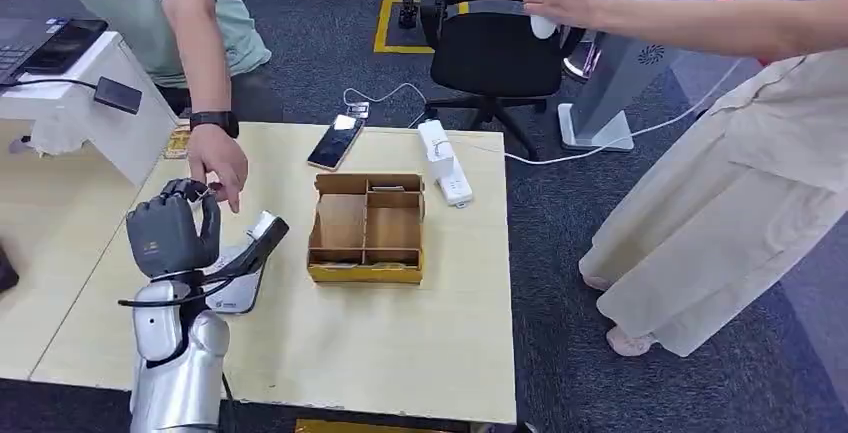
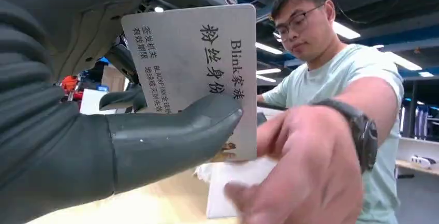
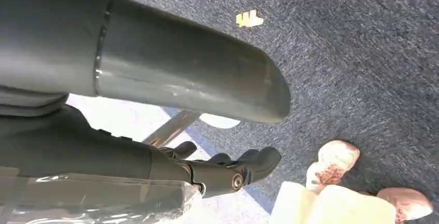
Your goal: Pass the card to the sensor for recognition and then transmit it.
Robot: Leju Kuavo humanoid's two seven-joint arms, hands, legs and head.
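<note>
- One card (image 2: 199, 74), pinched between the left hand (image 1: 172, 228)'s thumb and fingers (image 2: 124, 100).
- Looks thin, stiff, slick; hold its lower edge.
- Right hand (image 3: 207, 169) loosely apart, holding nothing.

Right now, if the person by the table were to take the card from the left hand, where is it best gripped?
Likely the card's free edge, away from the left hand. The thumb covers one end; the printed end stands clear, facing the person's hand.
</note>
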